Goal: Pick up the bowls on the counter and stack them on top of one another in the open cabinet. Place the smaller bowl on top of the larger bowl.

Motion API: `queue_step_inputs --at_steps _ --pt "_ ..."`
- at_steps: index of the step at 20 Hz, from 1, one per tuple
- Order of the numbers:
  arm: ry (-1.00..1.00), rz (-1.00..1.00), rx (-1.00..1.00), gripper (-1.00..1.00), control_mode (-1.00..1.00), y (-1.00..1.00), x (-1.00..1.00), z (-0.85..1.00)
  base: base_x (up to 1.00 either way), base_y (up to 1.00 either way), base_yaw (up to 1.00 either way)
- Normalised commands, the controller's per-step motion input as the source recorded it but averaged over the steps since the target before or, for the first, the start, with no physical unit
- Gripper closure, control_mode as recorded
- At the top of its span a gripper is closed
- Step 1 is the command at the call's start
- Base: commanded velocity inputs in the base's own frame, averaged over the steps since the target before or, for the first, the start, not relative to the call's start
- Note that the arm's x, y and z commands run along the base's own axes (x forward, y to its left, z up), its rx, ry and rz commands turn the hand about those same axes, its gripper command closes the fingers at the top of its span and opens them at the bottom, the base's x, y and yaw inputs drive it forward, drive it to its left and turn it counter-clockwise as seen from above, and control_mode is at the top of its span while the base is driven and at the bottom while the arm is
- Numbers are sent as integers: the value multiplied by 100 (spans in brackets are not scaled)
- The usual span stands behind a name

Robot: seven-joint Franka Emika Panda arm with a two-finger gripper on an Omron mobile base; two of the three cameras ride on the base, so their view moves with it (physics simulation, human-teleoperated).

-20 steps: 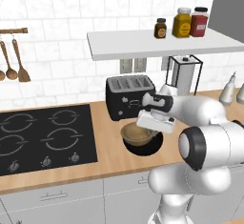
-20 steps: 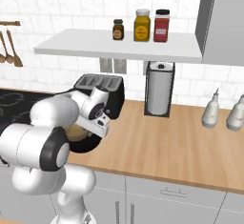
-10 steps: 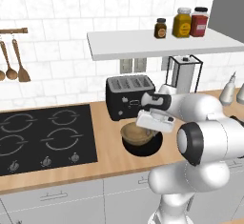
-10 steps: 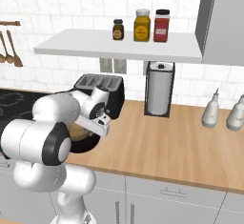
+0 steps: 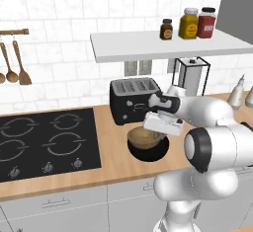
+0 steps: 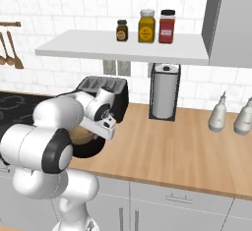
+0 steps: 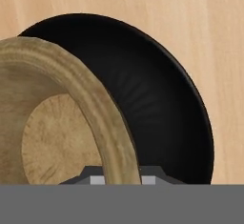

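The glossy black larger bowl (image 5: 152,153) (image 7: 157,108) sits on the light-wood counter (image 5: 113,162) in front of the toaster. The tan smaller bowl (image 5: 142,136) (image 7: 57,137) hangs tilted over its left part, slightly above it. My gripper (image 5: 158,126) (image 7: 121,180) is shut on the tan bowl's rim, which runs between the fingertips in the hand view. From the right base, the tan bowl (image 6: 81,135) and the black bowl (image 6: 92,149) are partly hidden behind my arm. The open cabinet shelf (image 5: 163,46) (image 6: 123,50) is above.
A black toaster (image 5: 131,100) stands just behind the bowls, under the shelf's left end. Three jars (image 5: 189,23) stand on the shelf's right part. A paper-towel holder (image 6: 164,92) stands to the right, two bottles (image 6: 219,112) further right. The hob (image 5: 44,142) lies left.
The tan bowl has risen slightly out of the black bowl with my gripper shut on its rim. The black bowl has stayed in place.
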Motion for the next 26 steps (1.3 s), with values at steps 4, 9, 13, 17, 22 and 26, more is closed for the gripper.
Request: queue_step_inputs --at_steps 4,9,13,17,22,26 --pt "0 0 3 100 -100 -35 0 12 0 0 0" --pt "-6 2 0 100 -100 -5 -1 -5 0 0 0" --pt "0 1 0 100 -100 1 0 -30 0 0 0" --pt "0 0 0 100 -100 0 0 -24 0 0 0" --pt "0 0 0 -100 -100 10 0 -8 0 0 0" --pt "0 0 0 -100 -100 4 0 6 0 0 0"
